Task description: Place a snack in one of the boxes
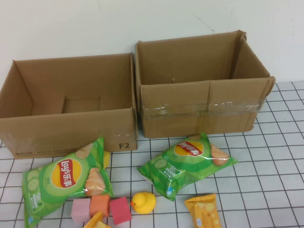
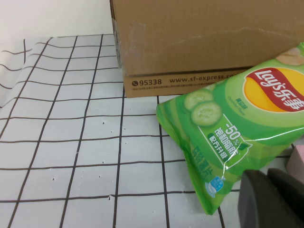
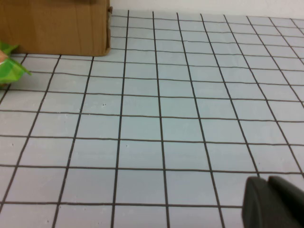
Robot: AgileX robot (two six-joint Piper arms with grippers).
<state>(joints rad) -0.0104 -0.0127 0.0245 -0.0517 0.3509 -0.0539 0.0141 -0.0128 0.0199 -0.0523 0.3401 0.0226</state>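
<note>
Two chip bags lie on the grid cloth in front of two open cardboard boxes.

The left claw [image 2: 270, 199] shows only as a dark corner in its wrist view, just beside the lower end of the left chip bag [image 1: 64, 180], which lies before the left box [image 1: 66, 102]; the right claw [image 3: 275, 202] hangs over the bare grid cloth [image 3: 156, 123], well apart from the right chip bag [image 1: 190, 161] lying before the right box [image 1: 199, 85]. Both claws are pressed together. A yellow duck [image 1: 143, 202], three foam cubes [image 1: 99, 207] and a yellow snack pack [image 1: 203, 211] lie nearby.
</note>
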